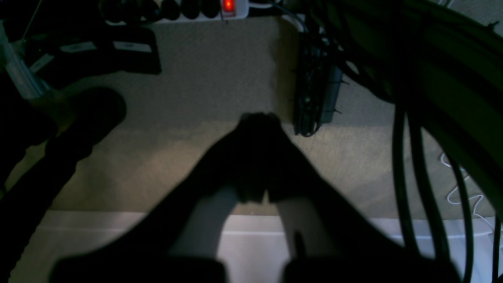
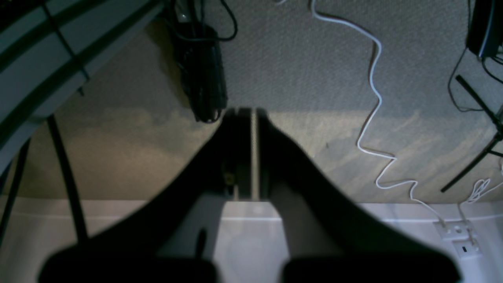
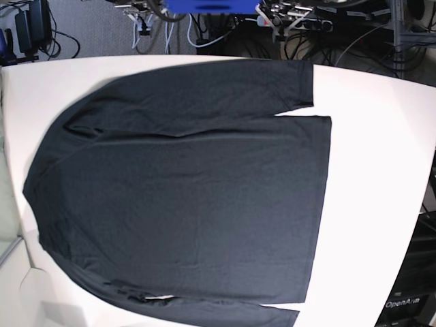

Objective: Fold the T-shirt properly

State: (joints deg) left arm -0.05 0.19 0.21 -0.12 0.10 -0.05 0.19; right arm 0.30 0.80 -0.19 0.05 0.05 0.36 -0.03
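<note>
Garment: the large plain black long-sleeved T-shirt (image 3: 184,184) of soft matte fabric lies spread flat across the white counter (image 3: 381,177), filling most of it, no fold made yet.
Sleeves: one runs along the far edge, the other along the near edge, both laid beside the body.
Left hand (image 1: 257,122): pressed together, empty, hanging off the counter over grey carpet (image 1: 204,78).
Right hand (image 2: 245,114): fingers nearly touching with only a thin slit between, holding nothing, also over carpet.
Handling: I'd judge it light, limp, prone to wrinkling and dragging; not slippery or fragile.
Where to hold: pinch hem corners or a sleeve cuff at the edge.
</note>
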